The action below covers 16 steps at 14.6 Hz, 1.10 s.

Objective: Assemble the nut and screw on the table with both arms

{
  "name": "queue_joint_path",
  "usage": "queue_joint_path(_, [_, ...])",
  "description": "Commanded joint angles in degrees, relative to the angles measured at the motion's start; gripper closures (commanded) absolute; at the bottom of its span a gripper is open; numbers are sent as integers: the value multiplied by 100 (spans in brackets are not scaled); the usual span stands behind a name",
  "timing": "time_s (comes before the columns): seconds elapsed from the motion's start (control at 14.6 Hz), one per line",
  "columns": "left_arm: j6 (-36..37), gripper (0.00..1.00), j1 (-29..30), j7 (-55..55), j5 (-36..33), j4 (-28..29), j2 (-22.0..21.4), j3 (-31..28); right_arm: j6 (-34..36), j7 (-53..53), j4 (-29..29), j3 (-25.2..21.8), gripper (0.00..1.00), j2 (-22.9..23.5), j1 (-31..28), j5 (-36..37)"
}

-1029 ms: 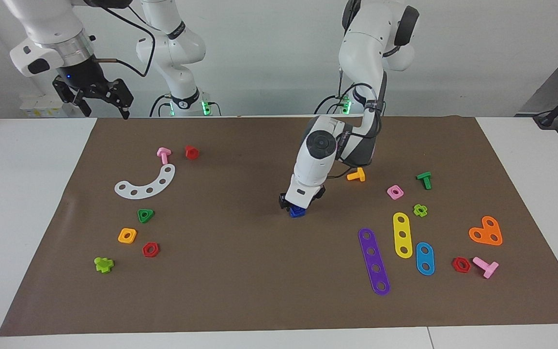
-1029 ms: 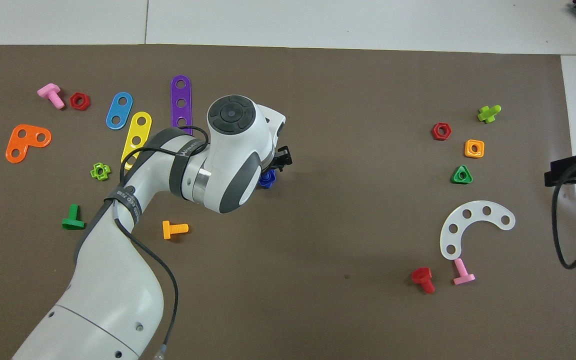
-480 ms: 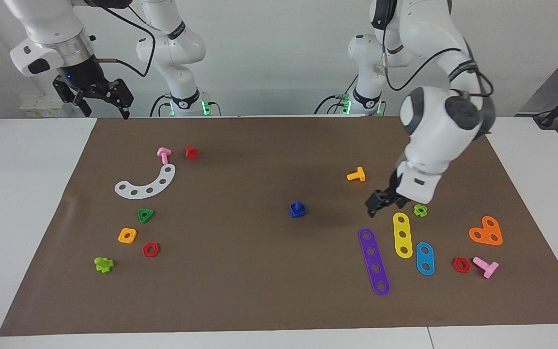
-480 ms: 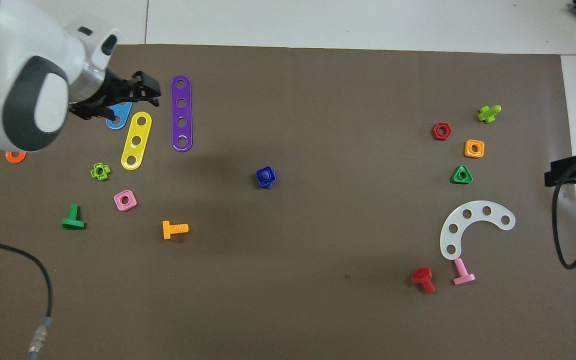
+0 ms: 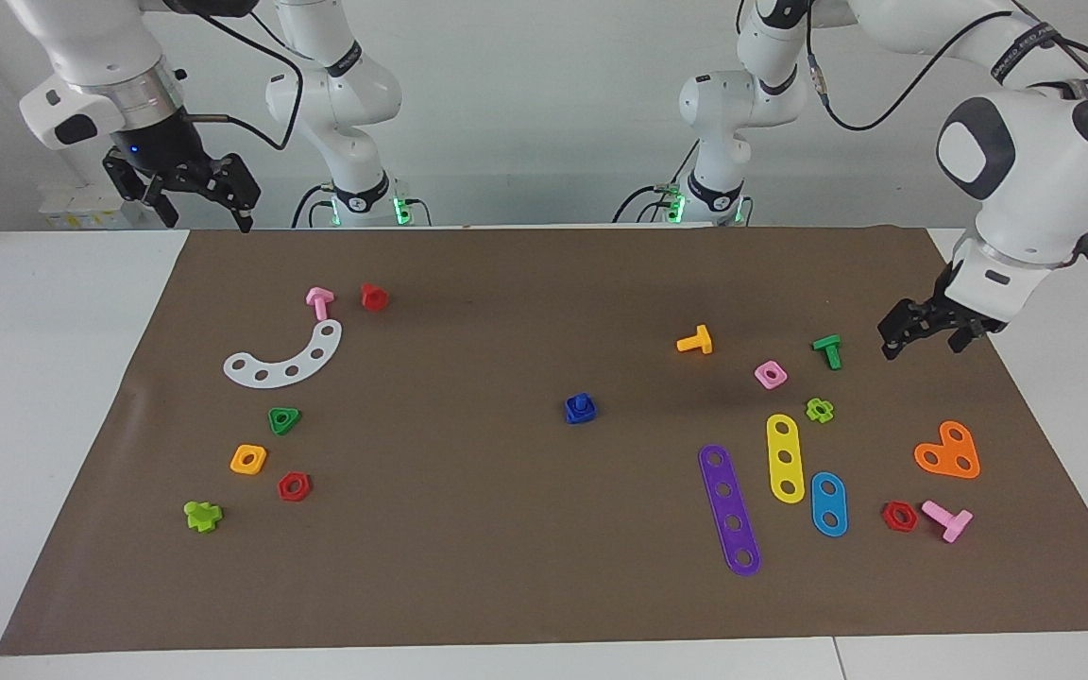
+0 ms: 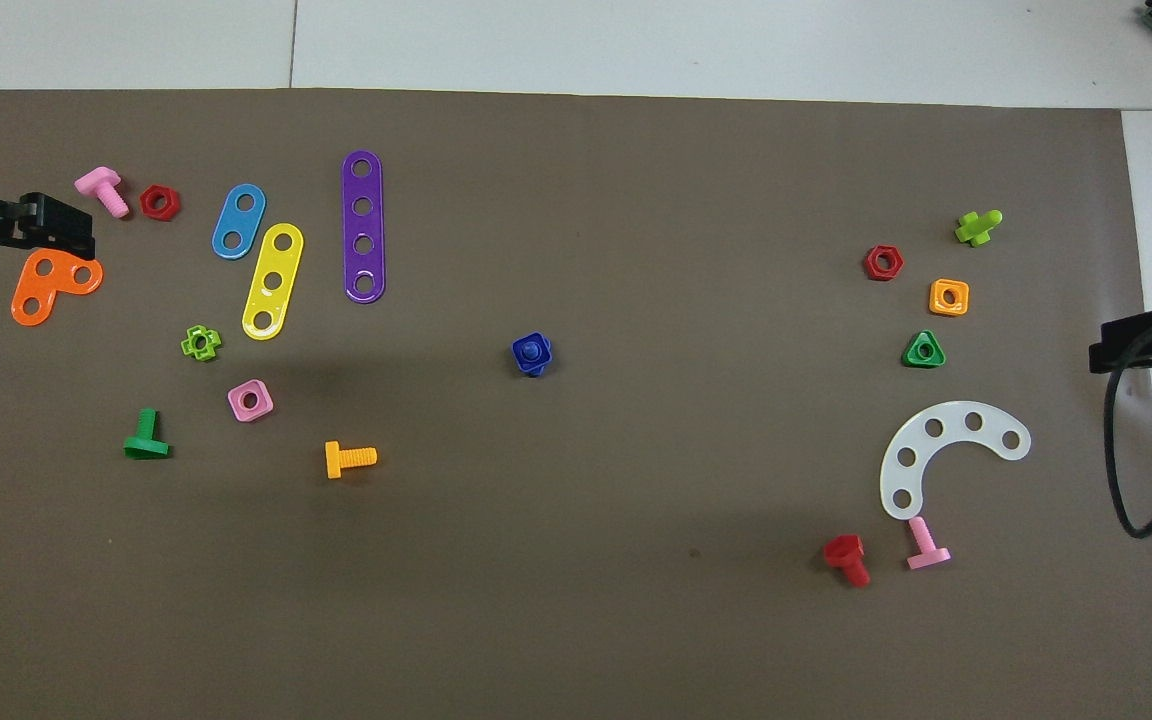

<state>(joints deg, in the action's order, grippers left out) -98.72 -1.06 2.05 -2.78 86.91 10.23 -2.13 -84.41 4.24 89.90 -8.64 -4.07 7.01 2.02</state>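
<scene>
The blue square nut [image 5: 573, 413] sits on the dark-blue screw [image 5: 581, 402], whose shaft pokes up through the nut's hole. The pair stands alone on the middle of the brown mat [image 5: 468, 548] and also shows in the overhead view [image 6: 532, 353]. My left gripper [image 5: 923, 344] is open and empty, raised over the mat's edge at the left arm's end, beside the green screw [image 5: 827, 350]; in the overhead view it [image 6: 76, 226] hangs over the orange heart plate [image 6: 48, 285]. My right gripper [image 5: 208, 215] is open and empty, and it waits raised over the middle of the mat's edge at the right arm's end.
Toward the left arm's end lie the purple [image 5: 730, 510], yellow [image 5: 786, 457] and blue [image 5: 828, 503] strips, a pink nut [image 5: 770, 374] and an orange screw [image 5: 696, 341]. Toward the right arm's end lie a white arc [image 5: 287, 359], a green triangular nut [image 5: 284, 419] and an orange nut [image 5: 248, 459].
My left gripper let go of the blue nut and screw, rose and swung away to the left arm's end of the table. The blue pair stayed in place. The right arm has not moved.
</scene>
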Motion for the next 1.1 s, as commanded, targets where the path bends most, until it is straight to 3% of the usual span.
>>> queue_joint_path(0.0, [404,0,-210,6,-232,617,-881,19,-5,-134,63,73,0,-76,-94,-96])
queue_joint_path(0.34, [336,0,-413,-204,-118,459,-918,107,-5,-134,63,73,0,-76,-94,-96])
queue_joint_path(0.62, [318,0,-378,-126,364,397,-935,99,-5,-134,63,73,0,-76,-103,-96])
queue_joint_path(1.03, [371,0,-334,-134,366,432,-953,90,-5,-134,63,73,0,-76,-94,-96])
